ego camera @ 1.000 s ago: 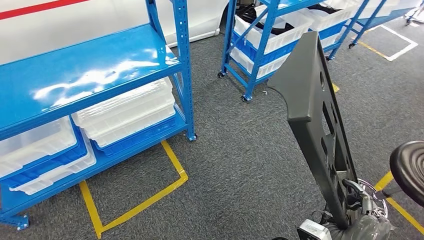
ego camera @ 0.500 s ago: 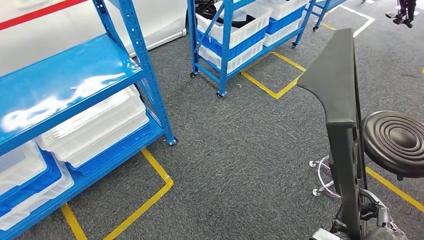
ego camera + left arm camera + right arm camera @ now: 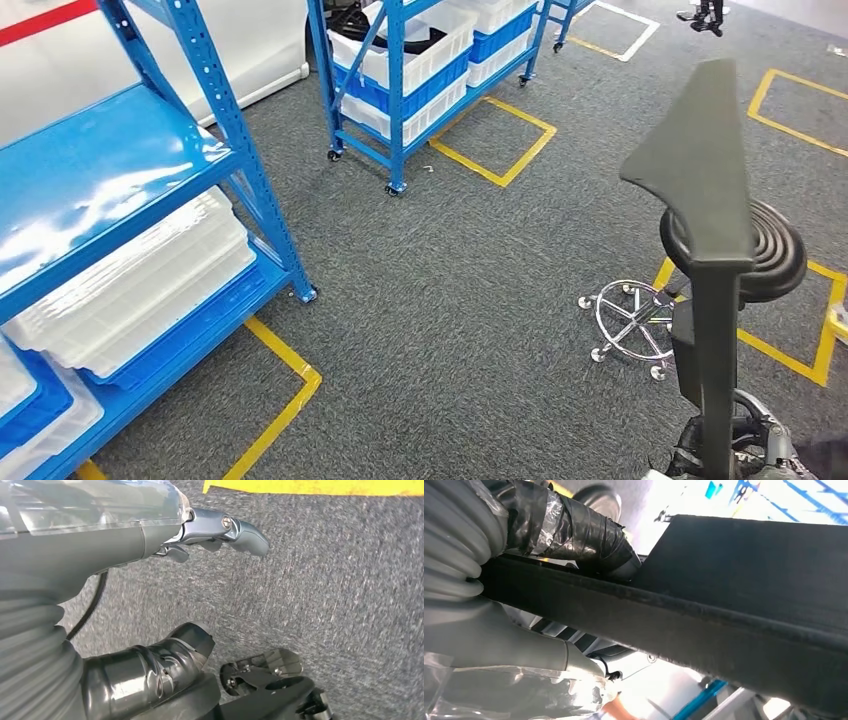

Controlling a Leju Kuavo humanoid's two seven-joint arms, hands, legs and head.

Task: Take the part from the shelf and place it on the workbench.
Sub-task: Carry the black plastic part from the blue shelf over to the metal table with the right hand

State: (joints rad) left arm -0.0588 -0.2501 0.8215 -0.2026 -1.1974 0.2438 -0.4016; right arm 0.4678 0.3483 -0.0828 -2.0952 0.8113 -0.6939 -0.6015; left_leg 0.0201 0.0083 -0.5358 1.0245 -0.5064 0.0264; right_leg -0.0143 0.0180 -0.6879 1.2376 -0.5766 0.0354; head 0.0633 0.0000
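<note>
Right hand (image 3: 735,450) gripping the dark grey part (image 3: 705,240) by its lower end, held upright in front of the black stool (image 3: 775,262), away from the blue shelf (image 3: 120,190). Left hand (image 3: 150,540) hanging over grey carpet (image 3: 450,290), fingers apart, holding nothing
</note>
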